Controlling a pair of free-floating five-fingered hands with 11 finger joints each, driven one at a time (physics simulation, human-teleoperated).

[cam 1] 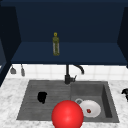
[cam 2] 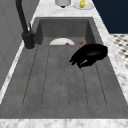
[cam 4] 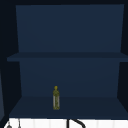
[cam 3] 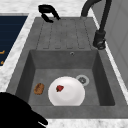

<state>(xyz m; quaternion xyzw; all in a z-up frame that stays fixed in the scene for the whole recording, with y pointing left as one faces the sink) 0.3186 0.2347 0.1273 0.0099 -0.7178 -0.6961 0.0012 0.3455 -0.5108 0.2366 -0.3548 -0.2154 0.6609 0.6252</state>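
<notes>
**Left hand** (cam 1: 42, 97): Hangs just above the draining board (cam 2: 62, 82), at the sink's left half. Its fingers are loosely bent and relaxed and have hold of nothing (the left side view shows this best).

**Right hand** (cam 1: 125, 93): Idle over the bench (cam 1: 10, 100), at 3 o'clock from the basin. You cannot tell how far open it is.

**Plate** (cam 3: 66, 91): White, lying flat on the basin floor at about 4 o'clock from the left hand and well apart from it. A small red morsel (cam 3: 59, 88) sits on it.

**Brown lump** (cam 3: 39, 88): On the basin floor just beside the plate.

**Drain** (cam 3: 82, 80): Just beside the plate's rim, on its tap side.

**Red ball** (cam 1: 67, 114): At the sink's front edge, 4 o'clock from the left hand, between it and the plate.

**Tap** (cam 1: 67, 75): Black, at 2 o'clock from the left hand.

**Bottle** (cam 4: 56, 98): Upright on the lower shelf, at 12 o'clock.

**Step, as you may judge it:** A hover, with no grasp begun. Moving the left hand towards 4 o'clock would call for dropping past the basin wall and keeping off the ball.
</notes>
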